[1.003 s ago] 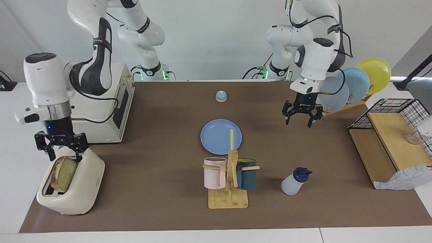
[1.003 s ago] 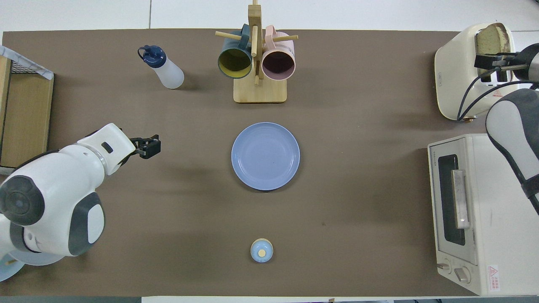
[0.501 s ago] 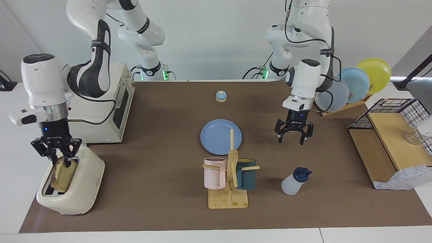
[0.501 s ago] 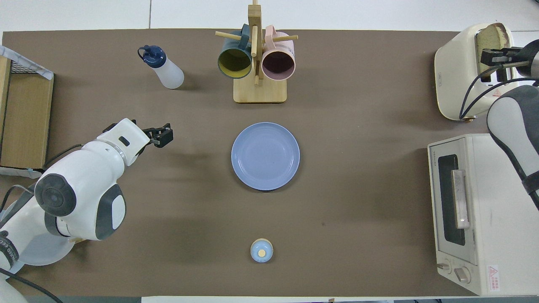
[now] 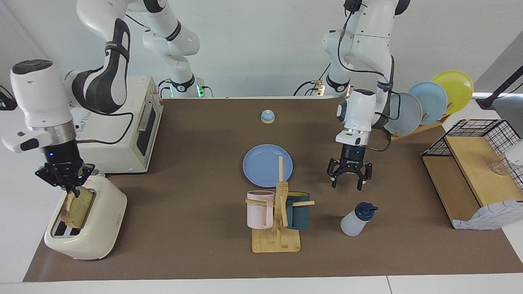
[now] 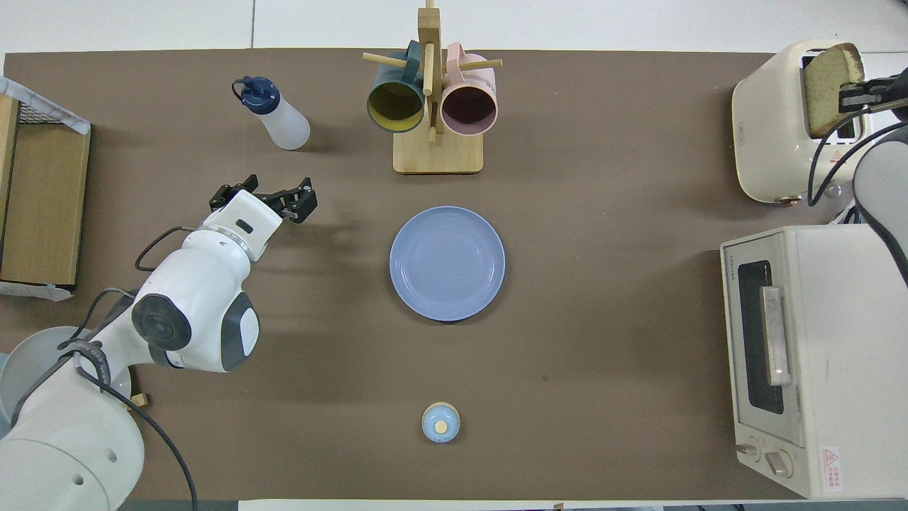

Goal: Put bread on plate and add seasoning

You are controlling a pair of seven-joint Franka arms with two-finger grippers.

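While the right gripper [image 5: 74,191] clamps one tan toast slice [image 5: 77,206], the left gripper [image 5: 348,179] hangs spread above the brown table [image 5: 196,163] near one blue round plate [image 5: 265,163] and one white squeeze bottle [image 5: 354,221].

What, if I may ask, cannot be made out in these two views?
- Lower part of the bread: both views, hidden in the toaster slot.
- The right pincer: overhead view, mostly cut off by the edge.
- The racked plates: overhead view, mostly covered by the left arm.
- Inside of the toaster oven: both views, dark door glass.
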